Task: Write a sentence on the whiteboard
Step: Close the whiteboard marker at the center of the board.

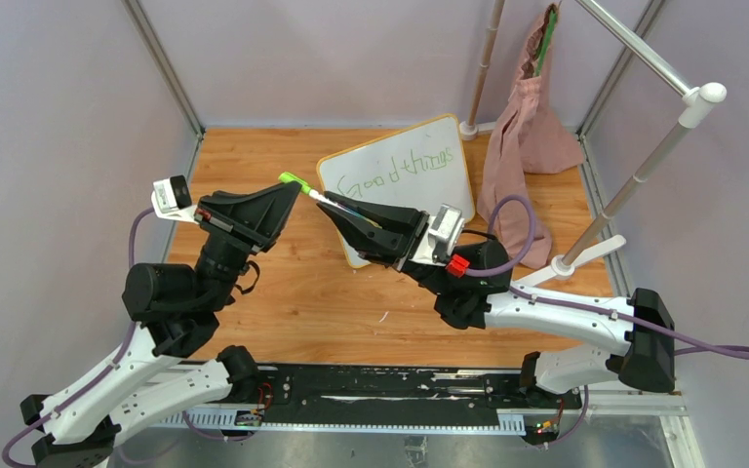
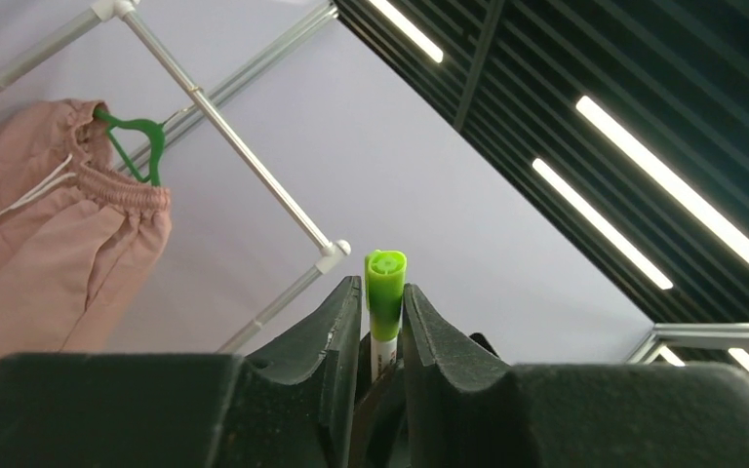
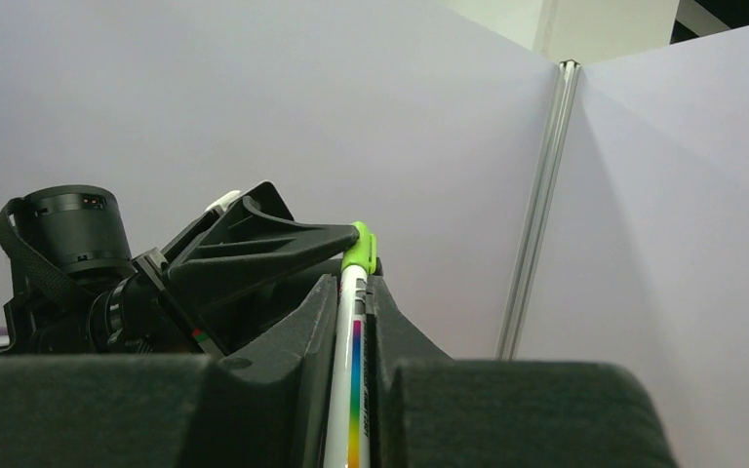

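The whiteboard [image 1: 449, 190] leans at the back of the wooden table, with "Good things" on it in green. In front of it my right gripper [image 1: 336, 216] is shut on the white barrel of a marker [image 1: 327, 202], whose rainbow stripe [image 3: 356, 380] runs between the fingers in the right wrist view. The marker's green cap [image 1: 295, 179] is on its far end and pokes out between the tips of my left gripper [image 1: 293, 193]. In the left wrist view the cap [image 2: 385, 283] stands between the two fingers [image 2: 336, 322] with barely any gap on either side.
A pink garment [image 1: 527, 127] hangs on a green hanger from a white rack [image 1: 644, 166] at the back right. The rack's foot [image 1: 585, 255] rests on the table near my right arm. Enclosure walls close off the left, back and right.
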`<state>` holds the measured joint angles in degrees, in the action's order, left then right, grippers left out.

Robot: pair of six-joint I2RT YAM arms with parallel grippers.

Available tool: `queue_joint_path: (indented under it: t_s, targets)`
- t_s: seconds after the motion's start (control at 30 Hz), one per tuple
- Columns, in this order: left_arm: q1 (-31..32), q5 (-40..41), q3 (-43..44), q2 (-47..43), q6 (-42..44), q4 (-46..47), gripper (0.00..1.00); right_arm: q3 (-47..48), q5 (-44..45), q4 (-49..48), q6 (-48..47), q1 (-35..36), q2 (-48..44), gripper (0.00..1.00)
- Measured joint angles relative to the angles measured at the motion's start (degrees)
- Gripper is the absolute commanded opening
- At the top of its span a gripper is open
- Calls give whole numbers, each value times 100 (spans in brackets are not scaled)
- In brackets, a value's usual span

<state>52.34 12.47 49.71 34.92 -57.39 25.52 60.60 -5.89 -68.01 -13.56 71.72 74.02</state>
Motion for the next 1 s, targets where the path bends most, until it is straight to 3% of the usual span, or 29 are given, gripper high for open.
queue_joint_path:
  t_s: [0.37, 0.53, 1.0]
  targets:
    - [31, -223, 0, -11, 103, -238, 49, -2, -52, 269, 4, 70, 7, 0]
    - [31, -186, 0, -118, 177, -258, 55, -2, -52, 286, 4, 94, 7, 0]
    - [31, 92, 0, -330, 275, -271, 34, -15, -52, 284, 4, 142, 7, 0]
